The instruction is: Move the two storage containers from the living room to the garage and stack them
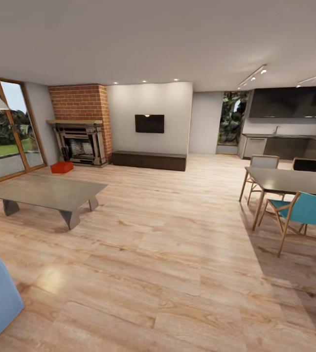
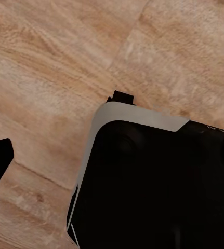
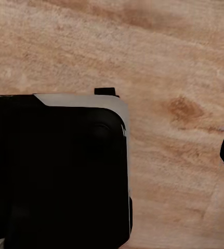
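Orange storage container (image 1: 61, 167) on wood floor (image 1: 168, 254) by fireplace (image 1: 82, 142): likely light, rigid; grip thin wall. Hand states: both open and empty.

Place: an open-plan home, living room (image 1: 148, 205) beside kitchen.
Evidence: brick fireplace (image 1: 81, 128), wall TV (image 1: 149, 123), dining table (image 1: 295, 182), kitchen counter (image 1: 285, 144) showed.

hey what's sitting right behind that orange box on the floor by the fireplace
Behind the orange-red storage container stands the red brick fireplace with its dark surround. Whether a second container sits behind or inside it cannot be told.
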{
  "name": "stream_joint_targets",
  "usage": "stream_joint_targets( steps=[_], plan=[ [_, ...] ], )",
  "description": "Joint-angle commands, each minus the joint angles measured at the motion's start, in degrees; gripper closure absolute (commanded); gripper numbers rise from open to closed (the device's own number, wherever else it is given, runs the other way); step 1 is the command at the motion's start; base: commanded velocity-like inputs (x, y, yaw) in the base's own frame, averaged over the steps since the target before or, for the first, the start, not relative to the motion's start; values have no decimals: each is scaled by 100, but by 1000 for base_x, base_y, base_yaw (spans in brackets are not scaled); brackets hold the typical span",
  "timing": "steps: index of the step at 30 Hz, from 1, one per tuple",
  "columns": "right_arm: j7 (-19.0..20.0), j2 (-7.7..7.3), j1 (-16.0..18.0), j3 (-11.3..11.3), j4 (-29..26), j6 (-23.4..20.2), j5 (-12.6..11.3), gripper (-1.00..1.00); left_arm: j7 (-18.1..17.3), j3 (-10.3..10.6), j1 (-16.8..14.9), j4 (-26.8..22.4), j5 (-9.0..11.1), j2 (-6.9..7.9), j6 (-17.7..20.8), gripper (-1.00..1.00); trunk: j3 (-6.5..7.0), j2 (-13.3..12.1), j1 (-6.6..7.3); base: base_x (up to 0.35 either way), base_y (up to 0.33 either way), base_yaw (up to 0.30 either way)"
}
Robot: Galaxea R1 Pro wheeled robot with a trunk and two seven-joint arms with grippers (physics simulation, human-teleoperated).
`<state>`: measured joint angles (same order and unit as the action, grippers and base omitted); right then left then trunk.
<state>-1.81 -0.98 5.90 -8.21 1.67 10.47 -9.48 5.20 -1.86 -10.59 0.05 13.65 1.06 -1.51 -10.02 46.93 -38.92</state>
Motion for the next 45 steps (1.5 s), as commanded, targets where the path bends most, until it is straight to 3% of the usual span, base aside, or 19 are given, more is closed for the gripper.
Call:
stream_joint_targets(
  steps=[1,45],
  plan=[
    [-3,2,8,-49,18,34,-55,-100,8,-16,-4,3,15,-1,-16,-100,-8,6,-4,324,0,0],
    [-3,2,8,-49,18,38,-54,-100,8,-16,-4,3,15,-1,0,-100,-8,6,-4,324,0,0]
  ],
)
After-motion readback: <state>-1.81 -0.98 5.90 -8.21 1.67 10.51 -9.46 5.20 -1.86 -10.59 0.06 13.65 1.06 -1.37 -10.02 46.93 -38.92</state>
